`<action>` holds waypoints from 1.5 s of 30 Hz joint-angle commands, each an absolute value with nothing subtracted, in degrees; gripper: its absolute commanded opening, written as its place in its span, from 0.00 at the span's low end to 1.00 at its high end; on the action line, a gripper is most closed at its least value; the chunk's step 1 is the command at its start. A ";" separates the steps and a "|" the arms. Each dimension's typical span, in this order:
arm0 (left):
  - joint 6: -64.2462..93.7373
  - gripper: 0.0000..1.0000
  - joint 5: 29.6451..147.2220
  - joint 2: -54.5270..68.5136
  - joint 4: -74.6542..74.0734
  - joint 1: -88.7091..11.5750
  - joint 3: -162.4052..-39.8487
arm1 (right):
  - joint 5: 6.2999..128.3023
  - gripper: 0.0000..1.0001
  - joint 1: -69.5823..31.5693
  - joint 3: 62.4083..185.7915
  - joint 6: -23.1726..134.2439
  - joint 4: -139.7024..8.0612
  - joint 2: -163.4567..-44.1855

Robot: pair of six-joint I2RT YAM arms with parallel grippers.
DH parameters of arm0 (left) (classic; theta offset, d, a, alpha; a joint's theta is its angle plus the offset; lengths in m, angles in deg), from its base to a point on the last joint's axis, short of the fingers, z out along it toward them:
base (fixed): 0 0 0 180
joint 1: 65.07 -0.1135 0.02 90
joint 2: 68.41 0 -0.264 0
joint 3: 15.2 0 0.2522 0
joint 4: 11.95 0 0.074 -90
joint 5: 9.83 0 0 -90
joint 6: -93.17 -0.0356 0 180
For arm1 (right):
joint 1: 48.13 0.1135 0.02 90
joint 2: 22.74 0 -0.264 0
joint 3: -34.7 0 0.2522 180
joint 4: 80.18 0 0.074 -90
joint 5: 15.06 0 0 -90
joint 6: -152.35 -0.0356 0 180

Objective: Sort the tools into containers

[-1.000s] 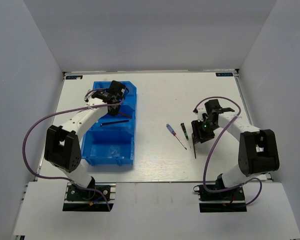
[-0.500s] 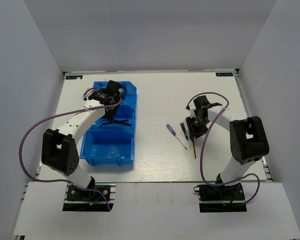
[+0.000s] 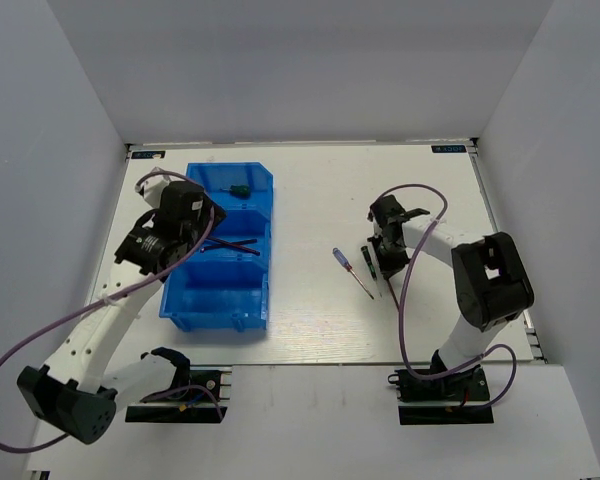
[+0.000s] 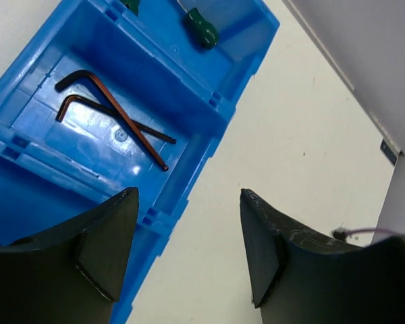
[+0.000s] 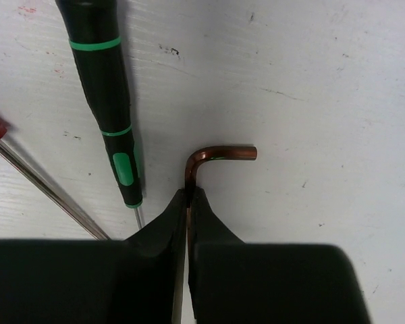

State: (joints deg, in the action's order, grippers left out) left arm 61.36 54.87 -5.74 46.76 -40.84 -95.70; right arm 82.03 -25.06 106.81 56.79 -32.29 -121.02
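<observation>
The blue bin point(image 3: 180, 305) stands on the left. Two reddish-brown hex keys point(image 4: 115, 115) lie crossed in its middle compartment, and a green-handled screwdriver point(image 4: 201, 27) lies in the far one. My left gripper point(image 4: 189, 194) hangs open and empty above the bin's left side, and shows from above point(image 3: 202, 222). My right gripper point(image 5: 189, 192) is down at the table, shut on the long leg of a third hex key point(image 5: 219, 154). The green-handled precision screwdriver point(image 5: 104, 101) lies just left of it. Further left is the blue-handled screwdriver point(image 3: 340, 257).
The near compartment point(image 3: 220, 295) of the bin shows nothing in it. Purple cables loop off both arms, one point(image 3: 405, 300) close beside the tools on the right. White walls close the table point(image 3: 310, 200) in on three sides.
My left gripper has opened and drawn back left and nearer, off the far compartment. My right gripper has moved left and down onto the hex key and shut on it.
</observation>
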 commanded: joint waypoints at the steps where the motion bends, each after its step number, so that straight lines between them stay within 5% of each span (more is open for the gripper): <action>1: 56.61 0.71 59.42 -8.99 48.48 -40.72 -93.04 | 83.12 0.00 -25.37 104.44 55.06 -31.70 -126.63; 18: 46.85 0.71 73.75 -15.85 38.65 -40.72 -89.00 | 55.01 0.00 -24.67 133.09 67.71 -26.25 -122.40; 27: 43.86 0.71 79.56 -20.94 31.96 -40.72 -87.32 | 31.72 0.00 -15.19 151.36 62.79 -48.49 -134.52; 37: 43.86 0.71 80.17 -25.26 33.37 -40.72 -86.79 | 33.55 0.00 -5.69 174.22 62.09 -55.97 -153.25; 43: 43.33 0.72 82.01 -25.79 32.75 -40.72 -86.79 | 37.92 0.00 -1.65 162.99 70.60 -62.20 -151.76; 45: 42.63 0.74 83.68 -24.30 32.14 -40.72 -86.79 | 39.43 0.29 -1.64 164.47 69.66 -60.18 -152.81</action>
